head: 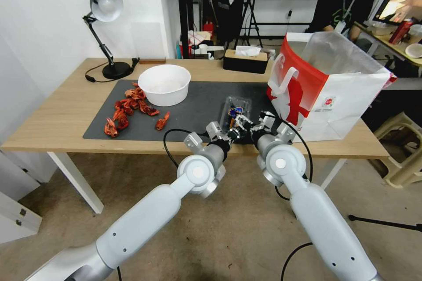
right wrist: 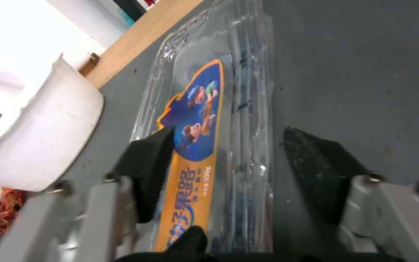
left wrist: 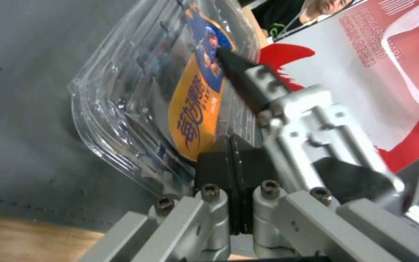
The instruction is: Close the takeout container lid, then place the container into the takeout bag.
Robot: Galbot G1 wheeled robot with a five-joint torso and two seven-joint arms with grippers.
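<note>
container: takeout container (head: 236, 113) lies on the grey mat (head: 193, 109) just left of the takeout bag (head: 327, 88), lid (right wrist: 204, 120) down over it | right gripper (right wrist: 229, 163): jaws spread, straddling the container's near end | left gripper (left wrist: 234, 153): jaws pressed together at the container's near edge beside the bag

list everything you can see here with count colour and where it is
takeout container: 1, clear with orange-blue label, on mat between both end effectors
takeout bag: 1, red and white, table's right end
bowl: 1, white, mat's far left
red scraps: several, mat's left
mat: 1, dark grey, on table
lamp: 1, black, far left corner
tissue box: 1, black, far edge
table: 1, light wood
left end effector: shut, at container's near end
right end effector: open, straddling container
</note>
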